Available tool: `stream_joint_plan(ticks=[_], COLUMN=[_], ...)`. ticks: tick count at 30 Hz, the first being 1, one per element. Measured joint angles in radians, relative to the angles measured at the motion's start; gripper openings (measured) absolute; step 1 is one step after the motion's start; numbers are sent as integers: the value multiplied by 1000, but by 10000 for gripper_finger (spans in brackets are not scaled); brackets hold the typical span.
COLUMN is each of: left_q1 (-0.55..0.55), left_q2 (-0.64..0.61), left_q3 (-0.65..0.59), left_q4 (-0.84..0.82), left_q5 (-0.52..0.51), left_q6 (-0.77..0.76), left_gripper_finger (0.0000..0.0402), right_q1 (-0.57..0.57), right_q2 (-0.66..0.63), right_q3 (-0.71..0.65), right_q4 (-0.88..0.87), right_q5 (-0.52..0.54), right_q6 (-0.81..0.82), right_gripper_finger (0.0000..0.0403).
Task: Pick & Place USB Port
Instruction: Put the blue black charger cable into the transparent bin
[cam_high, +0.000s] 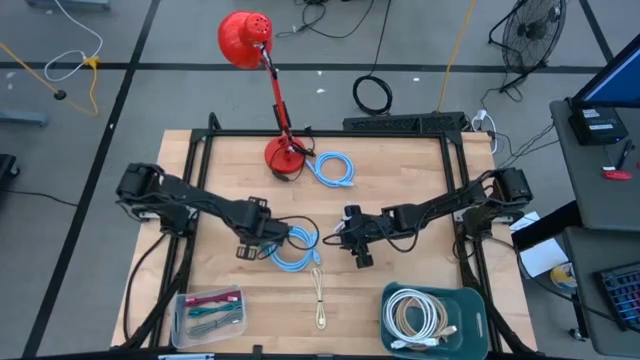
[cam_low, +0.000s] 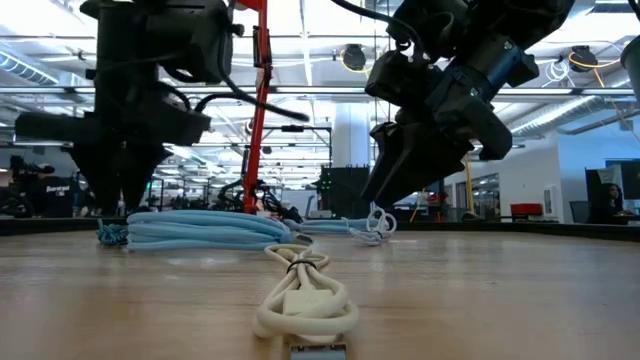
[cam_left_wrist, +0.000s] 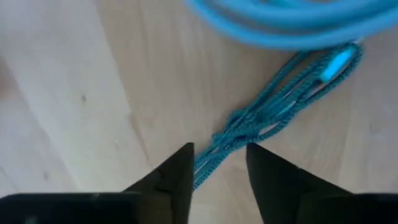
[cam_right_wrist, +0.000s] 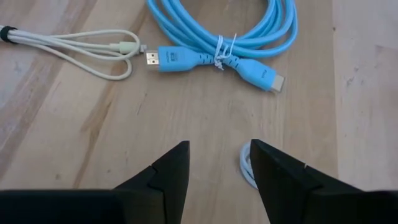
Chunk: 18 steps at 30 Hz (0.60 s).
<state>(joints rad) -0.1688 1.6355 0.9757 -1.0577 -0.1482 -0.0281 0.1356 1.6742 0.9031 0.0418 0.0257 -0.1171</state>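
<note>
The wooden worktop (cam_high: 400, 270) carries a red lamp (cam_high: 283, 155), two coiled blue cables (cam_high: 333, 169) (cam_high: 296, 250), a cream cable (cam_high: 319, 297), a clear box (cam_high: 208, 314) and a teal bin (cam_high: 470, 300).

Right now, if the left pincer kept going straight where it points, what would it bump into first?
Probably the braided teal cable lying on the table: the left pincer stands open with that cable running between its fingertips. How near it is, I cannot tell.

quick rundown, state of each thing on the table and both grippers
left gripper: open, fingers astride a teal braided cable
right gripper: open, empty, over bare wood
coiled light blue cable: tied, lying flat
cream bundled cable: lying loose
teal bin: holds white coiled cables
clear plastic box: holds cables
red desk lamp: upright
</note>
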Motion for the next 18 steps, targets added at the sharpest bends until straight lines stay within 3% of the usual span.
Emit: stream_joint_plan(ticks=[6, 10, 14, 18], left_q1=[-22, -38, -48, -53], left_q2=[60, 75, 75, 75], left_q3=[-1, 0, 0, 0], left_q4=[-6, 13, 15, 15], left_q5=[-52, -6, 23, 27], left_q6=[-19, -19, -25, -33], left_gripper_finger=[245, 292, 304, 283], right_q1=[0, 0, 0, 0], right_q2=[0, 0, 0, 0], right_q3=[0, 0, 0, 0], right_q4=[-1, -1, -1, 0], right_q5=[0, 0, 0, 0], right_q6=[1, 1, 1, 1], right_gripper_finger=[135, 118, 103, 93])
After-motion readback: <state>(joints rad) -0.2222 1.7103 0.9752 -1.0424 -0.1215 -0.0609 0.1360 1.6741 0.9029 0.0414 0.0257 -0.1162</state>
